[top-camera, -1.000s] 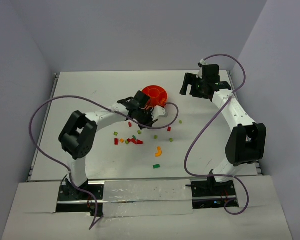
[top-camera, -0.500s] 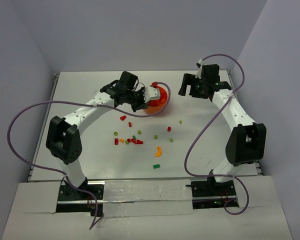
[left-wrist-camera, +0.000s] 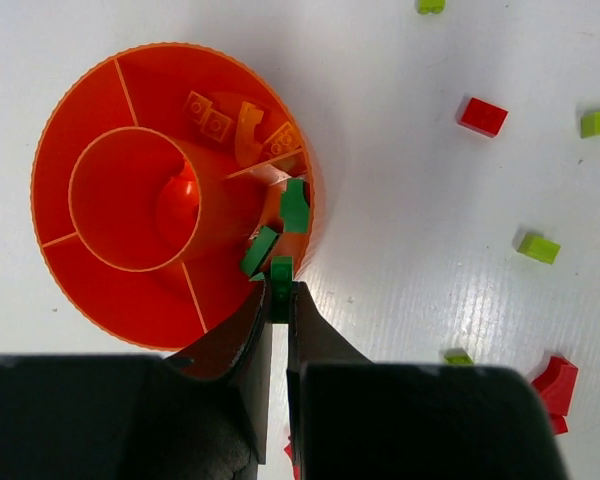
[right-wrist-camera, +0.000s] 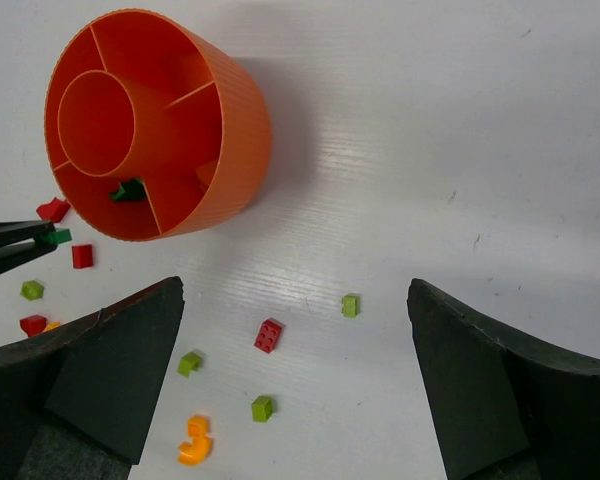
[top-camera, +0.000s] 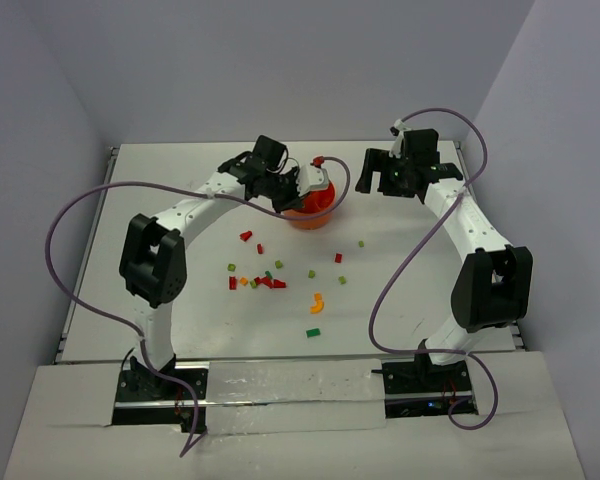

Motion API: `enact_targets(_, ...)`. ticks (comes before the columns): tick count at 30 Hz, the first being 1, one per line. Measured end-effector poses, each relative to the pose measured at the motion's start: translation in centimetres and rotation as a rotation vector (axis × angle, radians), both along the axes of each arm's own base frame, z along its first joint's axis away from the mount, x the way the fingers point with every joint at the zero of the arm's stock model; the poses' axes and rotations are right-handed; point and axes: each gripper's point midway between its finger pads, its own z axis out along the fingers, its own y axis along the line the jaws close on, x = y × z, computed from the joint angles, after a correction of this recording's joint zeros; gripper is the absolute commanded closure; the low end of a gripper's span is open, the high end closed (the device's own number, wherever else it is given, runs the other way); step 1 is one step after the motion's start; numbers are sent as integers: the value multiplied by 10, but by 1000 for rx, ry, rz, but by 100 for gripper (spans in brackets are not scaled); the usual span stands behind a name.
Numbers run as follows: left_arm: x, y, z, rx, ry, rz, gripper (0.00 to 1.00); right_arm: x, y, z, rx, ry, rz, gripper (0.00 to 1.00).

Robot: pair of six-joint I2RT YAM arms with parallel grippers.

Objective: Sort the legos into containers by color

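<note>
The left pincer (left-wrist-camera: 280, 305) is clamped on one dark green brick (left-wrist-camera: 281, 270), which is pinched at the very fingertips and held above the orange bowl (left-wrist-camera: 80, 120). In the left wrist view the brick sits over the bowl's outer rim, at the edge of the compartment that already holds two dark green pieces (left-wrist-camera: 295, 205). That compartment lies straight ahead of the fingertips, between the rim and the central cup (left-wrist-camera: 130, 200). The brick's long axis runs in line with the fingers and points toward the cup. The neighbouring compartment holds orange pieces (left-wrist-camera: 212, 115), so we judge that a short advance inward, without drift sideways, is required before release. From the right wrist view the same brick appears just outside the bowl wall, so we cannot tell how far it overhangs the rim. The right pincer (right-wrist-camera: 295, 300) stands with its jaws wide apart and holds nothing. It hovers to the right of the bowl and looks down on it. The left arm is the nearer one to the target compartment. The surface (top-camera: 180, 200) is white and flat, and it carries the loose legos (top-camera: 270, 282) in red, lime green and orange, scattered on the near side of the bowl. Plain pale walls (top-camera: 280, 70) enclose the surface on three sides.
</note>
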Motion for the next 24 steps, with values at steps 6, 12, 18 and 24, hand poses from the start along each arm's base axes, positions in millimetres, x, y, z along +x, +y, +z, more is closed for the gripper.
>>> enact_targets(6, 6, -4, -13, 9, 12, 2, 82, -2, 3, -1, 7, 4, 20, 0)
enact_targets(12, 14, -6, -22, 15, 12, 10, 69, -6, 6, -5, 12, 10, 55, 0)
enact_targets(18, 18, -7, -20, 15, -2, 17, 63, -18, 12, -20, 20, 42, 122, 0)
enact_targets(24, 22, -9, -13, 4, -13, 29, 63, -31, 18, -30, 15, 63, 209, 5)
